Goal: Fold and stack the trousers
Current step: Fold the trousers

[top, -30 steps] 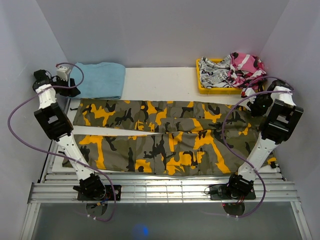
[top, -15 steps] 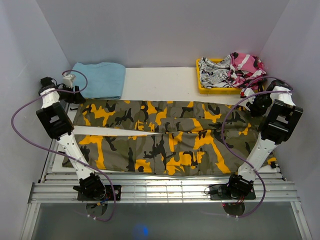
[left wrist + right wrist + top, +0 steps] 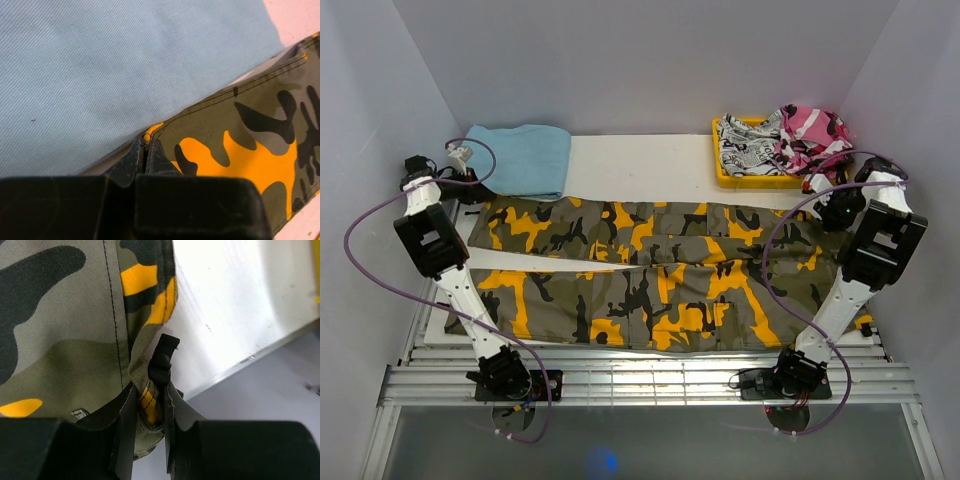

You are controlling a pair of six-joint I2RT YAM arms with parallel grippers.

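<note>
Both jaws clamp trousers (image 3: 640,285): left arm (image 3: 430,240) newly down at cuff, right arm (image 3: 872,245) unmoved.

Pale grey walls (image 3: 640,60) close in the far, left and right sides. A white table (image 3: 640,165) fills the space between them. Metal rails (image 3: 640,380) run along its near edge, with grey floor (image 3: 670,445) below. The light is soft and even.
</note>
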